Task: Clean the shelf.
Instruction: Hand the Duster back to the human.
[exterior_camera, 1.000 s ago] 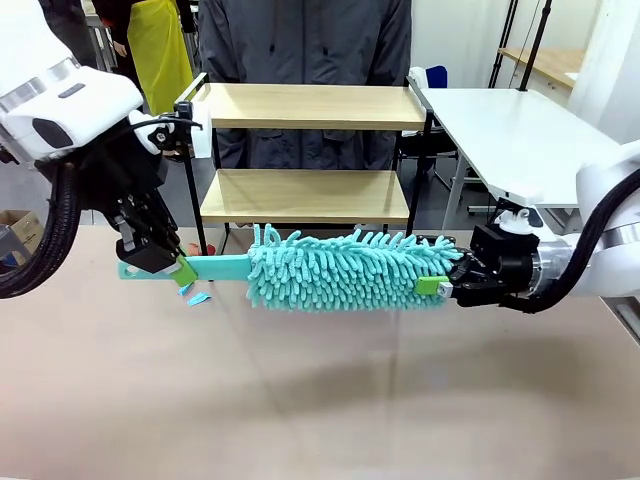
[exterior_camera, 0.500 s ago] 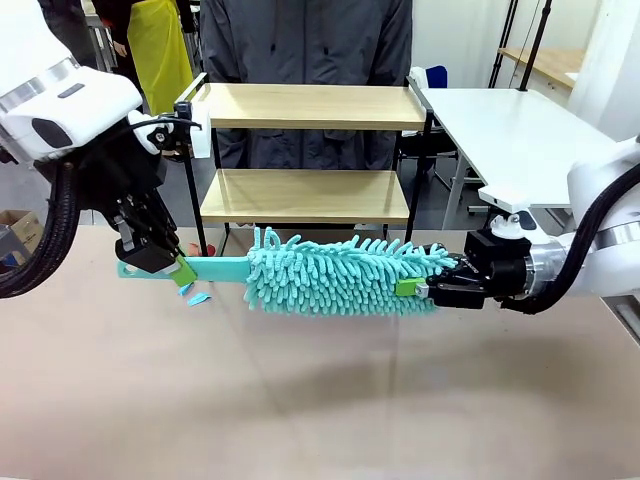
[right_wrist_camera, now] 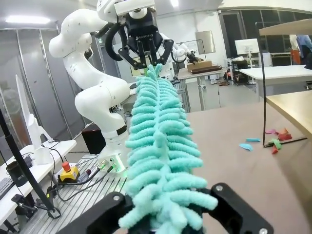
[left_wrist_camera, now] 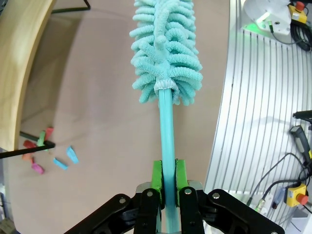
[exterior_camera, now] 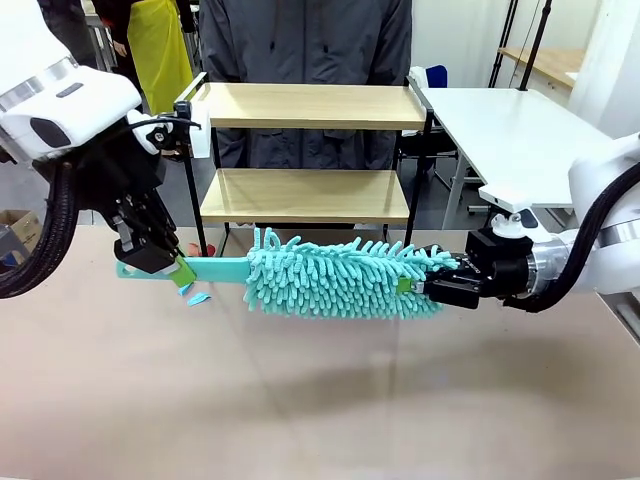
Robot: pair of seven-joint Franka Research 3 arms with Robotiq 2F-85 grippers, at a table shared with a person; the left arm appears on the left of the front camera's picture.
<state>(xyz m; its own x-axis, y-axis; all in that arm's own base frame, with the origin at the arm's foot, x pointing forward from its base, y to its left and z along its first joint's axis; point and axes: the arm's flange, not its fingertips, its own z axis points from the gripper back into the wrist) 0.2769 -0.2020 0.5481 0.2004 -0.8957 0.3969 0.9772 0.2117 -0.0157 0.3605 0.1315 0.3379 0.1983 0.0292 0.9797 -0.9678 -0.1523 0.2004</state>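
Observation:
The shelf [exterior_camera: 305, 106] stands at the far side of the table, two light wooden boards in a black frame; its board edge [left_wrist_camera: 14, 73] curves along the left wrist view, and a corner [right_wrist_camera: 287, 105] shows in the right wrist view. A teal microfibre duster [exterior_camera: 335, 280] hangs level over the table in front of it. My left gripper [exterior_camera: 172, 266] is shut on the duster's handle [left_wrist_camera: 167, 146]. My right gripper [exterior_camera: 418, 287] is shut on the fluffy tip of the duster [right_wrist_camera: 158, 161].
Small coloured scraps [exterior_camera: 196, 295] lie on the brown tabletop near the shelf's left leg, the same scraps [left_wrist_camera: 51, 156] seen from the left wrist. A person in a dark coat [exterior_camera: 305, 40] stands behind the shelf. A white table [exterior_camera: 510, 125] is at the back right.
My right gripper slid left along the duster's tip and closed on it, bunching the fluff. The left arm and handle stayed put.

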